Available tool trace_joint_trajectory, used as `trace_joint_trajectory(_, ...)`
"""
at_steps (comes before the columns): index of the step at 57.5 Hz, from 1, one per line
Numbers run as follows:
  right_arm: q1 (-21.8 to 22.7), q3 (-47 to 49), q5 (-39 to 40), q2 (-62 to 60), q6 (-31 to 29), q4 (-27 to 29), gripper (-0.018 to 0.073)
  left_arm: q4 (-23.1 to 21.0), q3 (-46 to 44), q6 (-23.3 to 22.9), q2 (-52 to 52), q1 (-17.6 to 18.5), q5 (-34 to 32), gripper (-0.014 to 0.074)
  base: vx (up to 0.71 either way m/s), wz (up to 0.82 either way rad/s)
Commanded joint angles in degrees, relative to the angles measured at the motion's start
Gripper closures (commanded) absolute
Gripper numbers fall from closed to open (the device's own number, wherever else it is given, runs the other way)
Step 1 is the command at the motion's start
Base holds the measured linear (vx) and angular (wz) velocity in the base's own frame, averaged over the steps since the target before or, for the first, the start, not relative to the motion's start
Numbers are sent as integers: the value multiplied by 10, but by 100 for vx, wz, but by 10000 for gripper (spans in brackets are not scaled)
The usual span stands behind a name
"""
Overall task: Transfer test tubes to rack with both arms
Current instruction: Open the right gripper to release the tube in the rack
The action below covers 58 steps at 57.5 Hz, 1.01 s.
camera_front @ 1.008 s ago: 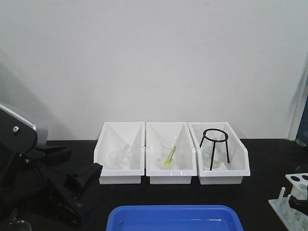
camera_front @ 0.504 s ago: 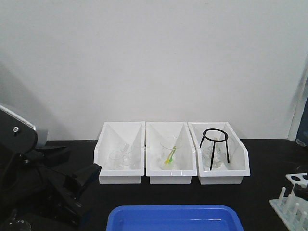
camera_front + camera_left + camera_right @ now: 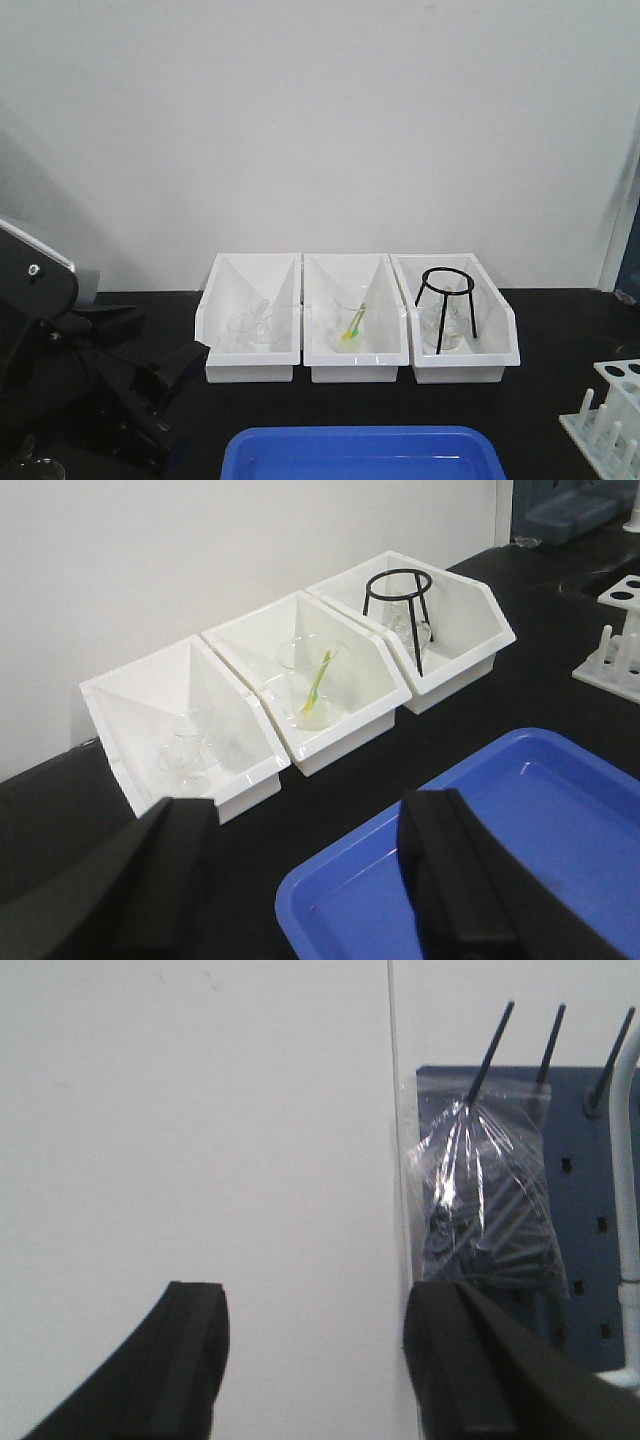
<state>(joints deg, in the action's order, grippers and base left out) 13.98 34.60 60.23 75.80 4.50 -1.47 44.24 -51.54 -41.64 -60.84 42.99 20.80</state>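
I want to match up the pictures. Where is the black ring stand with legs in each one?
Front view: the black ring stand stands in the right-hand white bin, right of centre.
Left wrist view: the same stand is at the upper right, in the farthest bin.
Right wrist view: not in it; only a wall and a bag on hooks show.
Shared landmark: the blue tray in front of the bins.

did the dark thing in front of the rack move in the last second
Yes. A dark shape, probably the right gripper, covered part of the rack at the front view's right edge a second ago; now it is out of that view, and the rack's holes and pegs show clear.
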Motion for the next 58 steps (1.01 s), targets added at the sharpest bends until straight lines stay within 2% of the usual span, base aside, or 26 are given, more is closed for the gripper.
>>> trace_joint_trajectory(1, 4, 17, -33, -69, 8, -19, 230, 11, -16, -5, 13, 3, -12, 99, 0, 0)
trace_joint_trajectory(7, 4, 47, -203, -141, 21, -75, 395, 4, -16, -5, 13, 3, 9, 128, 0, 0)
trace_joint_trajectory(14, -6, 104, -415, -215, 101, -175, 571, -14, -16, -5, 13, 3, 30, 225, 0, 0)
trace_joint_trajectory(19, -27, 137, -539, -253, 161, -235, 572, -20, -16, -4, 13, 3, 42, 361, 0, 0)
trace_joint_trajectory(23, -51, 146, -602, -279, 186, -261, 571, -22, -16, 1, 13, 4, 46, 499, 0, 0)
trace_joint_trajectory(26, -72, 145, -633, -298, 190, -266, 571, -24, -16, 18, 13, 4, 46, 621, 0, 0)
trace_joint_trajectory(32, -115, 143, -692, -331, 189, -266, 570, -47, -16, 56, 13, 4, 42, 619, 0, 0)
trace_joint_trajectory(39, -145, 143, -702, -350, 185, -270, 568, -96, -16, 66, 13, 4, 35, 619, 0, 0)
trace_joint_trajectory(43, -146, 143, -699, -356, 187, -265, 567, -108, -16, 66, 13, 4, 35, 619, 0, 0)
trace_joint_trajectory(58, -146, 143, -701, -360, 187, -266, 567, -109, -16, 66, 13, 4, 44, 618, 0, 0)
